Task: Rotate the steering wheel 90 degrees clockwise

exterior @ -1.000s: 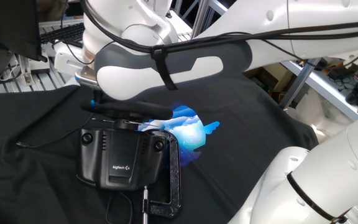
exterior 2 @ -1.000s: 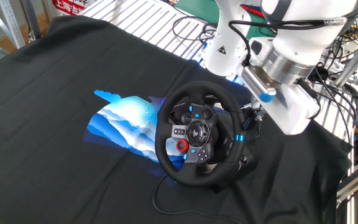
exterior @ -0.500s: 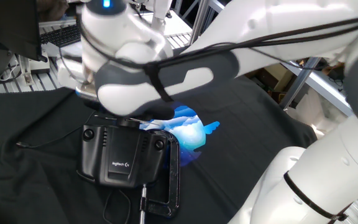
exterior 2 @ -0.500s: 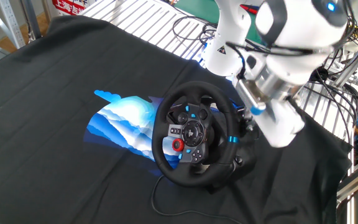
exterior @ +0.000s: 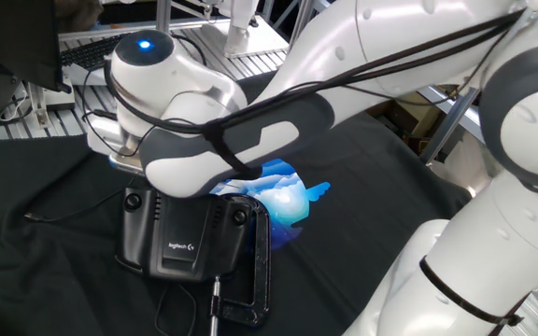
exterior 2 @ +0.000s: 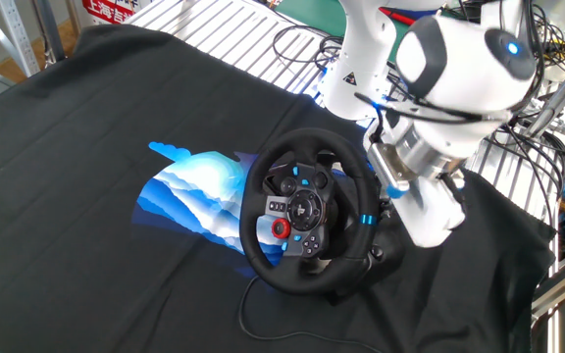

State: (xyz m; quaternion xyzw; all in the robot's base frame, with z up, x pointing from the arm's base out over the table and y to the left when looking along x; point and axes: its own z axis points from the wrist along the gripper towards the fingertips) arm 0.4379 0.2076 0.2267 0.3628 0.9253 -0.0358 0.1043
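The black steering wheel [exterior 2: 305, 208] faces the other fixed view, its light-blue stripe [exterior 2: 366, 218] at the right of the rim. My gripper [exterior 2: 383, 204] reaches in from the right and meets the rim at that stripe. Its dark fingers are shut beside the rim, though the wheel partly hides them. In one fixed view my arm covers the wheel and the gripper. Only the black Logitech base [exterior: 187, 233] shows below it.
A metal C-clamp [exterior: 261, 271] holds the base at its right front. A blue wave patch [exterior 2: 199, 191] lies on the black cloth left of the wheel. A thin cable [exterior: 45, 210] runs off to the left. The white robot pedestal [exterior 2: 356, 69] stands behind.
The arm's wrist has swung round, bringing a blue light into view, and the hand has dropped down and left. The wheel shifted slightly left, its stripe staying at the gripper.
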